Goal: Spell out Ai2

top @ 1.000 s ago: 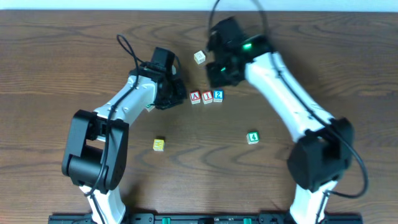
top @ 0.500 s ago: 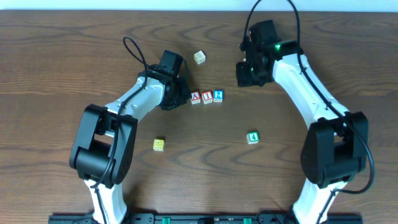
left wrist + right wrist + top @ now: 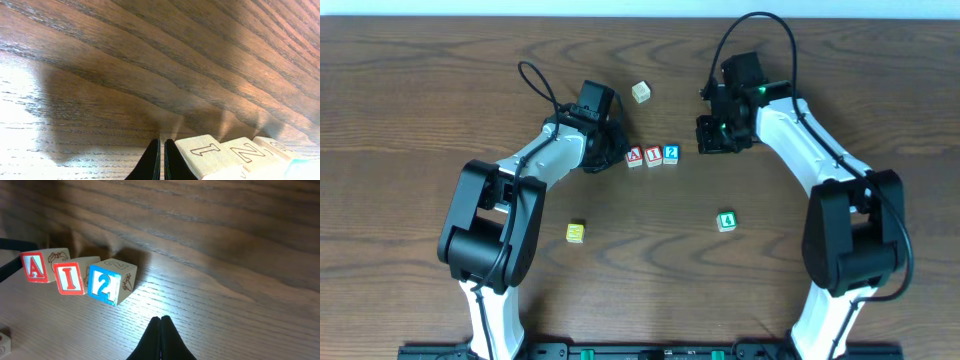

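Wooden table point(image 3: 410, 110) | left fingers point(image 3: 151, 164) pressed together, empty | right fingers point(image 3: 153, 347) likewise

We see bright glare on the table point(image 3: 235, 300) just ahead of the right gripper point(image 3: 160, 322); a broad soft shadow lies ahead of the left gripper point(image 3: 162, 147). Overhead, light is even.
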